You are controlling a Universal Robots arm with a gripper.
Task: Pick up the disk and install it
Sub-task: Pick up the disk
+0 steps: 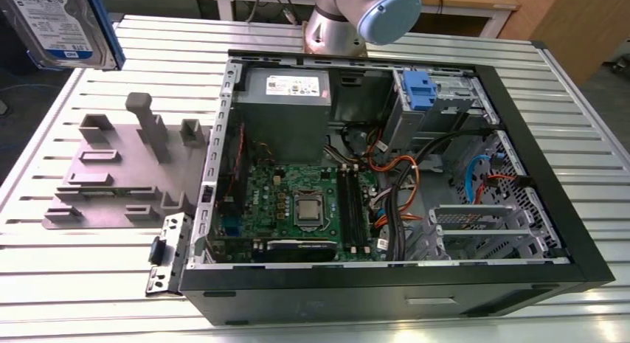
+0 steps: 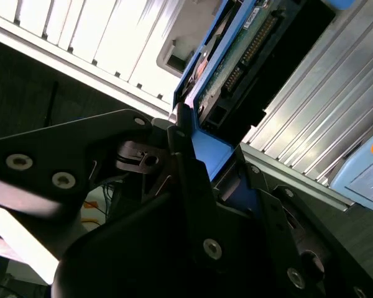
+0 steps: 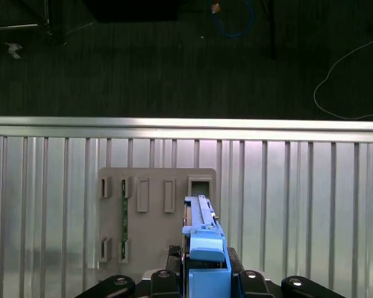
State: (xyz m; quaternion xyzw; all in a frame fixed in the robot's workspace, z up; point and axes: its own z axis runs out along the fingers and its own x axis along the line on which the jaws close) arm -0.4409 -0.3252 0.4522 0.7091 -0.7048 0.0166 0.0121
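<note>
Gripping disk point(image 1: 61, 26) by its blue bracket, claw point(image 3: 206, 276) closed on bracket's two sides. Disk stands edge-on between fingers point(image 2: 181, 139) in both wrist views. Disk lifted clear of bench point(image 1: 177, 55); first wrist view puts it above grey fixture point(image 3: 155, 214) near bench edge. Open PC case point(image 1: 394, 173) on bench, just beside fixture. Arm point(image 1: 340, 18) at bench edge by case.
</note>
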